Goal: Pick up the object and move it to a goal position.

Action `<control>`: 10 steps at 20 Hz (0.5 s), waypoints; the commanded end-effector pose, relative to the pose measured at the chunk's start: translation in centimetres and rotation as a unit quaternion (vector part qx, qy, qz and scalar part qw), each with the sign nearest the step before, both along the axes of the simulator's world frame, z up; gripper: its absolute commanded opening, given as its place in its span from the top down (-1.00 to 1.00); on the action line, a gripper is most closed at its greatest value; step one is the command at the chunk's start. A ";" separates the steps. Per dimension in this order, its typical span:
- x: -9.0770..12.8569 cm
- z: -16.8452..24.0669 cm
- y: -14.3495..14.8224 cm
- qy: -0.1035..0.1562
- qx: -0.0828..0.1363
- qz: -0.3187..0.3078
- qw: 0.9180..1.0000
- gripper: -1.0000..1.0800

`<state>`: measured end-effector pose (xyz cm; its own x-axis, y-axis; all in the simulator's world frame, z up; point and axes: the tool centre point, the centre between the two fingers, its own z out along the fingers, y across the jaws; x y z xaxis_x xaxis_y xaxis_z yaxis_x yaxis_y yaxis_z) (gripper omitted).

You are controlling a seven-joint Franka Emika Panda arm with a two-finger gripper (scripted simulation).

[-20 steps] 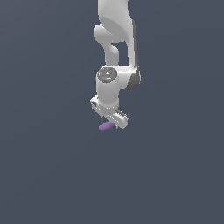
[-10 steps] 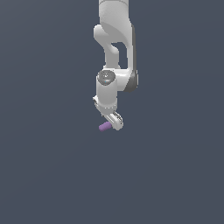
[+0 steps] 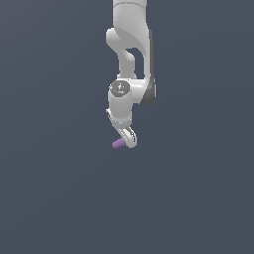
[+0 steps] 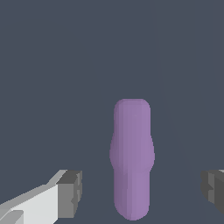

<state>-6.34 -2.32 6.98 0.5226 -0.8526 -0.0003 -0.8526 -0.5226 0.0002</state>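
Note:
The object (image 3: 118, 144) is a small light-purple rod lying on the plain dark grey surface, just at the exterior view's left of the white hand. In the wrist view the object (image 4: 132, 157) lies lengthwise between the two fingers. My gripper (image 3: 130, 142) hangs right over it, and the dark pads (image 4: 72, 192) stand apart from the rod with a grey gap on each side. My gripper (image 4: 142, 192) is open and nothing is clamped. One fingertip sits mostly outside the wrist view's edge.
The white arm (image 3: 130, 44) comes down from above in the exterior view. Around the rod there is only the uniform dark grey ground (image 3: 59, 188), with no other object or edge in view.
The hand has turned about its own axis and now shows narrower in the exterior view. The purple rod has stayed where it was.

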 end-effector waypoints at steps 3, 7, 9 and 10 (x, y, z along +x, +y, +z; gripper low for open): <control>0.0 -0.1 0.0 0.000 0.000 0.000 1.000 -0.92; -0.1 -1.2 0.0 0.000 0.000 -0.001 1.000 -0.92; -0.1 -2.1 0.0 0.000 0.000 -0.001 1.000 -0.92; -0.1 -2.6 0.0 0.000 0.000 -0.002 1.000 -0.92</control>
<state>-6.38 -2.33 5.11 0.5206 -0.8538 0.0002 -0.8538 -0.5206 -0.0007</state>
